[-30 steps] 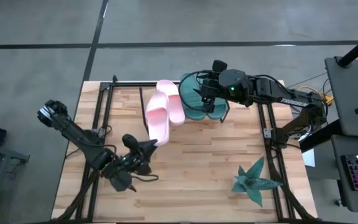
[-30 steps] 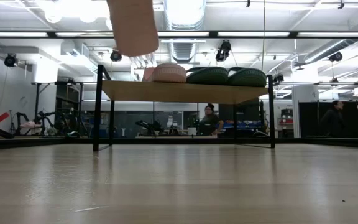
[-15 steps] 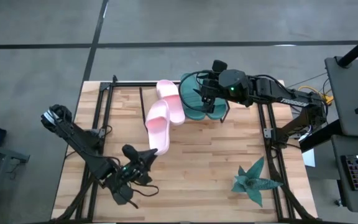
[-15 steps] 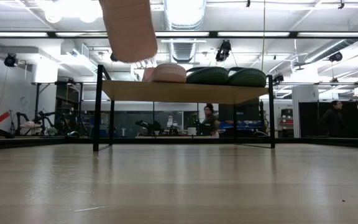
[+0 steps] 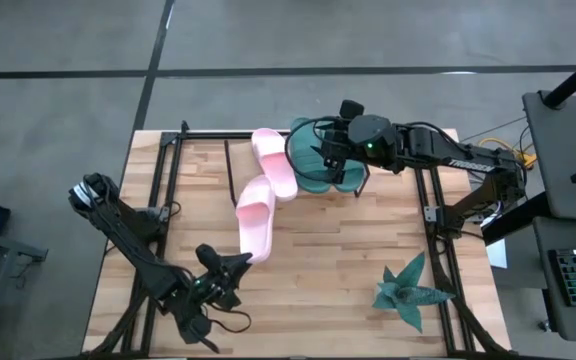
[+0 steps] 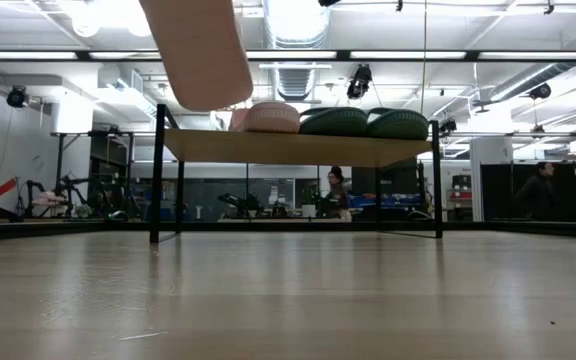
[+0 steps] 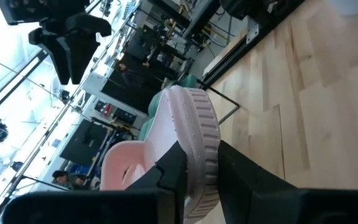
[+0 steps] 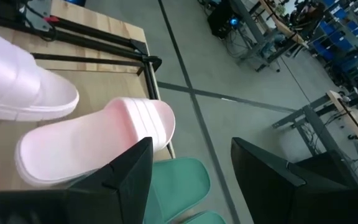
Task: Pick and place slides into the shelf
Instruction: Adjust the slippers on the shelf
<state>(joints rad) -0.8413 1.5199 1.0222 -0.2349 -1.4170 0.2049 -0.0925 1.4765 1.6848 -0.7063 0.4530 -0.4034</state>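
My left gripper (image 5: 236, 262) is over the table's near left part, shut on a pale pink slide (image 5: 256, 213) that points toward the shelf. In the low view that slide (image 6: 198, 50) shows its sole, high up. The second pink slide (image 5: 273, 160) and the two dark teal slides (image 5: 313, 165) lie flat on the shelf's wooden top (image 6: 298, 147). My right gripper (image 5: 334, 160) hangs open over the teal pair; in its wrist view a teal slide (image 8: 179, 180) shows between its fingers. Whether it touches them I cannot tell. My left gripper pinches the pink slide between its two fingers (image 7: 174, 163) at the end toward the table's near edge (image 7: 199, 134), across the thickness of the sole. The fingers lie roughly level, along the slide. The slide is lifted clear and reaches away from the gripper toward the shelf.
A spiky teal star-shaped plant (image 5: 408, 290) lies on the table's near right part. Black rails (image 5: 433, 215) run along both sides of the table. The shelf's thin black legs (image 6: 157, 170) stand at the far side. People move in the room behind (image 6: 333, 190).
My left gripper has drawn back toward the table's near edge, carrying the pink slide away from the shelf. The slide's far end, which overlapped the shelf, now overlaps it less, and it looms larger in the low view. The right arm has kept still.
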